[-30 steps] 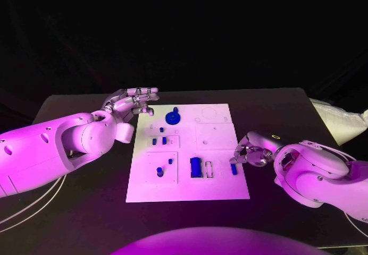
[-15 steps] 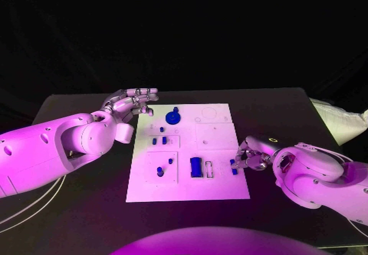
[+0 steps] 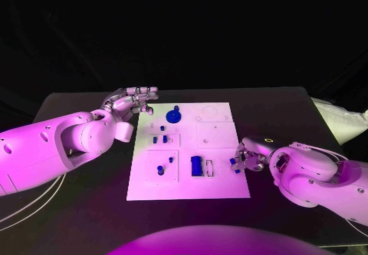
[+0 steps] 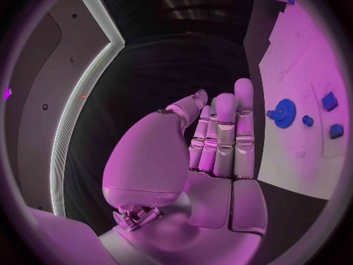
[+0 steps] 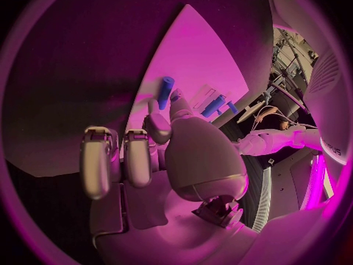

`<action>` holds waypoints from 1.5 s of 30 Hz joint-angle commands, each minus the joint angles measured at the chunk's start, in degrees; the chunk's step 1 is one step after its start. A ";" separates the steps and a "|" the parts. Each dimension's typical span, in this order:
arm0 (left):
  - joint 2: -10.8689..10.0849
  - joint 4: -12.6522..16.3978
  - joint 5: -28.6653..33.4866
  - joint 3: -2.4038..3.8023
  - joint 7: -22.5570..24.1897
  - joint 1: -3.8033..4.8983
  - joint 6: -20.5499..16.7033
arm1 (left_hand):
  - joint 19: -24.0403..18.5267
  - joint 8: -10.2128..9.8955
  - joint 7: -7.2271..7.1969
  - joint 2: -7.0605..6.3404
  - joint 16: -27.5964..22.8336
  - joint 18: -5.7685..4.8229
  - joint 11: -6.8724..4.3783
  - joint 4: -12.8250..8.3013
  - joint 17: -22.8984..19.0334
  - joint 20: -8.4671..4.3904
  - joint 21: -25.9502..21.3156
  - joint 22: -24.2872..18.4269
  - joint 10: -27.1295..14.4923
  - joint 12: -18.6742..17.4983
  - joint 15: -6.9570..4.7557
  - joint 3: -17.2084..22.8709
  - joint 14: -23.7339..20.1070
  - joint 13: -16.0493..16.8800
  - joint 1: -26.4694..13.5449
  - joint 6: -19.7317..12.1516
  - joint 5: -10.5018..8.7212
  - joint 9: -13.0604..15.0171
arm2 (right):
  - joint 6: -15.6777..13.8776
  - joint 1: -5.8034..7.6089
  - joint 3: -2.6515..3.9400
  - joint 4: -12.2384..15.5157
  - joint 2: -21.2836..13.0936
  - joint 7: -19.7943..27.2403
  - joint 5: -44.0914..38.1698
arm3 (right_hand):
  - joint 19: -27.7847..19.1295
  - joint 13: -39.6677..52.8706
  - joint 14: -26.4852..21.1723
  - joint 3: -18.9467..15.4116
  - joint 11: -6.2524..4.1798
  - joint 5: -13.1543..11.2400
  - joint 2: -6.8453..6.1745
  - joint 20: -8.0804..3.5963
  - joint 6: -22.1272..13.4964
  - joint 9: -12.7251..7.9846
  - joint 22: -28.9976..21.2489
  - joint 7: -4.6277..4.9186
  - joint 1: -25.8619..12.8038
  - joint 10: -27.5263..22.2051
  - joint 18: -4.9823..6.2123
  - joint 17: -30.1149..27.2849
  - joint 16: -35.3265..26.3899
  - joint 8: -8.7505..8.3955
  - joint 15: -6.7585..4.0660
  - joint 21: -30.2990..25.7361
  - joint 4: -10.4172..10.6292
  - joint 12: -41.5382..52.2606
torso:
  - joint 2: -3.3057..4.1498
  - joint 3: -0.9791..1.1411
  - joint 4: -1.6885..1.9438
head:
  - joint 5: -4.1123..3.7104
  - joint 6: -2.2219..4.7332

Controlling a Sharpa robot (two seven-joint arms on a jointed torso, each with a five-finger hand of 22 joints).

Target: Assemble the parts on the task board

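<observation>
The white task board lies in the middle of the black table. Near its far edge sits a blue gear, which the left wrist view also catches. A blue block and several small blue pegs stand lower down. My right hand is at the board's right edge, with its fingers curled in. It pinches a blue peg between thumb and fingertip, and the peg sticks out beyond the fingertips. My left hand hovers by the board's far left corner, fingers straight and holding nothing.
Bare black tabletop surrounds the board on all sides. A narrow pale holder stands beside the blue block. A pale bag or cloth lies past the table's right edge.
My right hand has shifted slightly at the board's right edge and kept its fingers closed on the blue peg there. The left hand has barely moved.
</observation>
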 commanded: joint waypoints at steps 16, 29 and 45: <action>-0.14 0.29 0.07 0.04 0.14 0.01 1.16 | -0.16 0.24 0.00 0.35 0.34 1.11 -0.11 -0.02 -0.06 0.36 -0.26 -0.03 -0.46 0.18 -0.15 -0.17 -0.38 0.08 0.26 -0.41 0.40 0.08 | 12.14 -1.70 -0.24 -1.38 2.99 -0.97 -11.88 | 0.24 -1.04 3.71 7.20 -0.55 -0.59 0.74 0.02 1.78 -0.59 2.40 -0.08 9.61 -0.67 -1.23 2.20 0.37 -1.76 0.03 0.47 -7.15 -2.20 | -0.06 0.01 0.00 | 0.36 -0.39; -0.13 0.32 -0.01 0.04 0.10 0.01 1.15 | -0.18 0.38 0.01 0.40 0.31 1.11 -0.10 -0.04 -0.23 0.37 -0.28 -0.03 -0.59 0.38 -0.14 -0.23 -0.48 0.10 0.26 -0.49 0.39 0.08 | 0.53 -1.76 -0.20 0.03 2.73 -1.13 -2.73 | 0.29 -0.95 3.85 14.85 -0.77 12.94 -0.27 -0.01 2.45 -0.96 2.44 -0.51 2.12 0.32 -1.21 2.78 0.52 -3.30 -0.09 0.48 -5.48 -2.18 | -0.07 -0.03 0.01 | 0.09 -0.28; -0.01 0.40 -0.02 0.05 0.09 0.01 1.11 | -0.18 0.38 0.01 0.40 0.31 1.11 -0.10 -0.04 -0.23 0.37 -0.28 -0.03 -0.59 0.38 -0.14 -0.23 -0.48 0.10 0.26 -0.49 0.39 0.08 | -12.23 -0.81 -0.05 2.20 3.64 -0.45 21.68 | 0.59 0.01 3.97 24.18 -0.93 18.18 -6.08 -0.28 3.19 -0.58 2.93 -0.59 -5.53 1.19 -1.29 3.29 0.69 -3.92 -0.29 0.70 -0.62 -1.27 | -0.06 -0.06 0.05 | 0.16 -0.24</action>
